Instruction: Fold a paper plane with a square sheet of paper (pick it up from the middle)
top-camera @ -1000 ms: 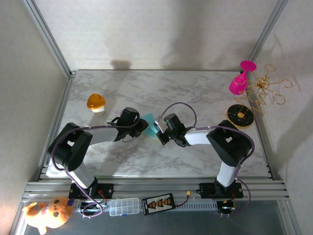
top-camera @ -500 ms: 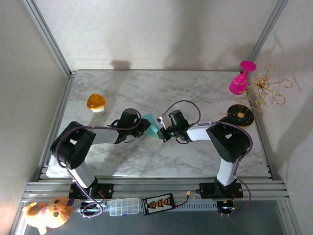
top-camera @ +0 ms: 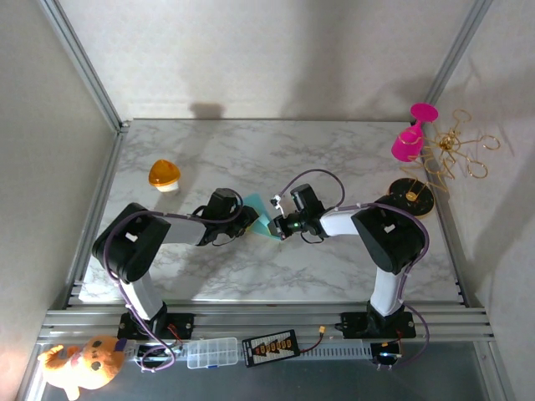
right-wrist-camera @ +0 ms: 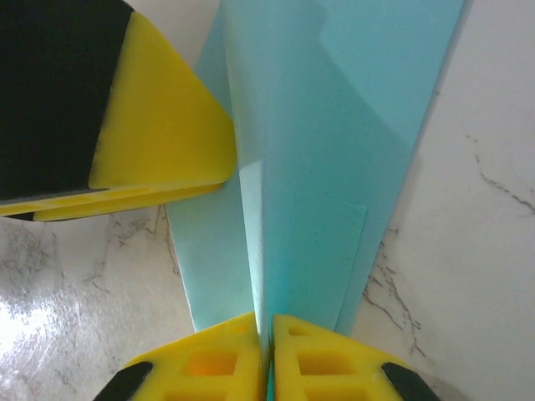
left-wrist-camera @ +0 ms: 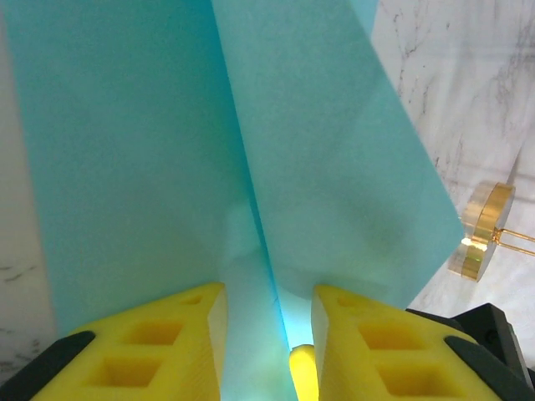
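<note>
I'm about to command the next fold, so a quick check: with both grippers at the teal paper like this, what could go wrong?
1. The right gripper pinches the paper only along its crease edge, so a tug could slip or tear it.
2. The left gripper stands open around the raised crease. If it closes off-line, it may crumple the fold.
3. In the right wrist view, a left finger sits right beside the paper, so either arm's move could knock the other.
</note>
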Robot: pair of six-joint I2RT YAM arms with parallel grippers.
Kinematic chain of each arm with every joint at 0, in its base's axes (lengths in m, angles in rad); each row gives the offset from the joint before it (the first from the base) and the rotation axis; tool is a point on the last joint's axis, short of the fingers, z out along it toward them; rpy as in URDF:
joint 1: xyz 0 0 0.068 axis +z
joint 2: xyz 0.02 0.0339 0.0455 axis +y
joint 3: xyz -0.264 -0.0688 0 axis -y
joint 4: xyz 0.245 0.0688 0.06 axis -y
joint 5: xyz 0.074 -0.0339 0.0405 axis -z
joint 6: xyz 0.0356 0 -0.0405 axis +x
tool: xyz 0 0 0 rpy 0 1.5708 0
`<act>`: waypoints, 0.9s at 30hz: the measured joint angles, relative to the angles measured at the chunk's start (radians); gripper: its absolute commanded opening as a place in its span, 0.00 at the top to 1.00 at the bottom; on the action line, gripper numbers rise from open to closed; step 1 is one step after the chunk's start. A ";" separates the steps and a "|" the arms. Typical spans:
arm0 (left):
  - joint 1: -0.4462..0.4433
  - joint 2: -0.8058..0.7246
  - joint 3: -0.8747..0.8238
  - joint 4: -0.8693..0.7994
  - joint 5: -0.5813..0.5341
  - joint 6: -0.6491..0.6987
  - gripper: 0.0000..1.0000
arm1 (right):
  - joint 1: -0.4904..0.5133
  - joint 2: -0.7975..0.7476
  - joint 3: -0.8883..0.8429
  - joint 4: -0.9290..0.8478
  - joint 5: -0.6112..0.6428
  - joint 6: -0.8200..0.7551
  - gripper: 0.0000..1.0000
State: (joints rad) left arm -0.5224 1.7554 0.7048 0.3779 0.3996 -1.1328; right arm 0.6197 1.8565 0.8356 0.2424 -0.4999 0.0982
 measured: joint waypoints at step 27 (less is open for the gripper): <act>-0.002 -0.059 0.002 -0.029 -0.029 0.023 0.66 | -0.064 0.066 0.076 -0.085 -0.167 0.059 0.94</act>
State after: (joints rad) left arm -0.5240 1.6962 0.7071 0.3492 0.3702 -1.1103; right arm 0.5560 1.9221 0.9119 0.1574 -0.6674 0.1570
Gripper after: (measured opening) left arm 0.344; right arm 0.060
